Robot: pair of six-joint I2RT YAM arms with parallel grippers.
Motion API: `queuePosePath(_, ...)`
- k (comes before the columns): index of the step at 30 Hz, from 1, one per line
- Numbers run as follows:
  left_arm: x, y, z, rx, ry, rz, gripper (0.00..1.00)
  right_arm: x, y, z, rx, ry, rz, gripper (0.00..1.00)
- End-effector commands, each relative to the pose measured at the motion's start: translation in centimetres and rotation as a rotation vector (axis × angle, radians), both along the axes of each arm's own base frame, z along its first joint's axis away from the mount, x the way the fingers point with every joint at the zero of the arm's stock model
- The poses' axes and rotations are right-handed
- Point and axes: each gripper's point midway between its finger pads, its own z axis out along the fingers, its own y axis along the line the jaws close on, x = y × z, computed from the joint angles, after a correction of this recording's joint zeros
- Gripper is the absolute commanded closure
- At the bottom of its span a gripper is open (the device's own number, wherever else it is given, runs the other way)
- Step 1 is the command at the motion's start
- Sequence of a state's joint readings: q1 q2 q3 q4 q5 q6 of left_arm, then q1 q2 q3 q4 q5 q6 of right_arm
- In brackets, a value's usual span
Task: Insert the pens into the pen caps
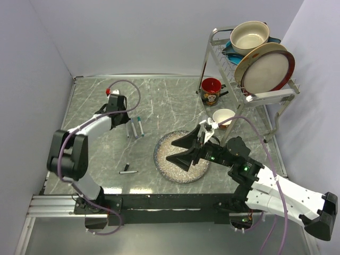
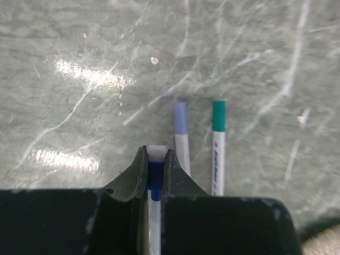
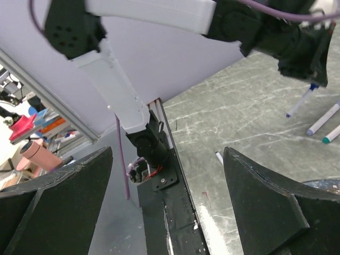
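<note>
My left gripper (image 2: 155,159) is shut on a white-barrelled pen (image 2: 155,178) and grips its blue end; the barrel runs back under the fingers. It shows in the top view (image 1: 127,121) at the table's back left. Two more pens lie right beside it, one with a pale blue cap (image 2: 180,118) and one with a teal-green cap (image 2: 218,115). Another pen with a black end (image 1: 127,171) lies near the front with a loose black cap beside it. My right gripper (image 1: 178,151) is wide open and empty above the speckled plate (image 1: 170,172). In its own view (image 3: 167,202) it faces the left arm.
A dish rack (image 1: 249,58) with a bowl and plates stands at the back right. A red mug (image 1: 211,91) and a white cup (image 1: 223,117) stand beside it. Grey walls bound the table on the left and at the back.
</note>
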State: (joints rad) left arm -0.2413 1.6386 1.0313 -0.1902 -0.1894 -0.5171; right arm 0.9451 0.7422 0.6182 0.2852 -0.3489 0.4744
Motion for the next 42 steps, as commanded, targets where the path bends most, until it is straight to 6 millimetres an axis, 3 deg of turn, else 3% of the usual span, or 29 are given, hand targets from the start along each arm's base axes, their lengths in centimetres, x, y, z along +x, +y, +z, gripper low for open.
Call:
queuePosePath(1, 1.2, 0.5, -1.2, 0.026, 0.039, 0.047, 0.98, 0.0, -0.8, 1.5, 0.055, -0.041, -0.037, 0.08)
queuePosePath(15, 1.2, 1.1, -4.1, 0.065, 0.138, 0.091, 0.72, 0.1, -0.8, 1.6, 0.055, -0.032, -0.04, 0.08)
queuePosePath(16, 1.2, 1.1, -3.7, 0.067, 0.136, 0.086, 0.66, 0.1, -0.8, 1.7, 0.054, -0.032, -0.044, 0.08)
queuePosePath(20, 1.3, 1.2, -1.1, 0.081, 0.11, 0.065, 0.59, 0.1, -1.0, 1.8, 0.058, -0.035, -0.048, 0.08)
queuePosePath(24, 1.3, 1.0, 5.1, 0.121, 0.016, -0.025, 0.54, 0.0, -1.0, 1.6, 0.049, -0.037, -0.043, 0.08)
queuePosePath(26, 0.6, 0.1, 6.8, 0.161, -0.003, -0.158, 0.53, 0.0, -1.2, 1.6, 0.052, -0.038, -0.049, 0.08)
queuePosePath(27, 0.1, -0.6, 8.2, 0.165, -0.032, -0.215, 0.52, -0.1, -1.3, 1.7, 0.056, -0.041, -0.051, 0.08)
queuePosePath(29, -1.5, -1.7, 8.7, 0.181, -0.007, -0.34, 0.49, -0.2, -1.6, 2.0, 0.072, -0.045, -0.055, 0.08)
queuePosePath(33, -6.1, -5.2, 8.2, 0.274, 0.095, -0.599, 0.44, -0.6, -1.8, 1.9, 0.076, -0.034, -0.04, 0.08)
queuePosePath(35, -9.1, -5.8, 6.2, 0.377, 0.174, -0.761, 0.41, -1.1, -2.1, 2.1, 0.086, -0.032, -0.028, 0.08)
queuePosePath(36, -11.0, -7.6, 5.6, 0.395, 0.187, -0.871, 0.35, -1.3, -2.3, 2.2, 0.088, -0.028, -0.022, 0.09)
queuePosePath(37, -12.2, -7.9, 4.9, 0.424, 0.212, -0.939, 0.34, -1.5, -2.5, 2.2, 0.092, -0.025, -0.018, 0.09)
queuePosePath(42, -16.8, -7.5, 0.8, 0.471, 0.342, -1.068, 0.39, -2.7, -4.6, 3.4, 0.151, -0.039, -0.036, 0.09)
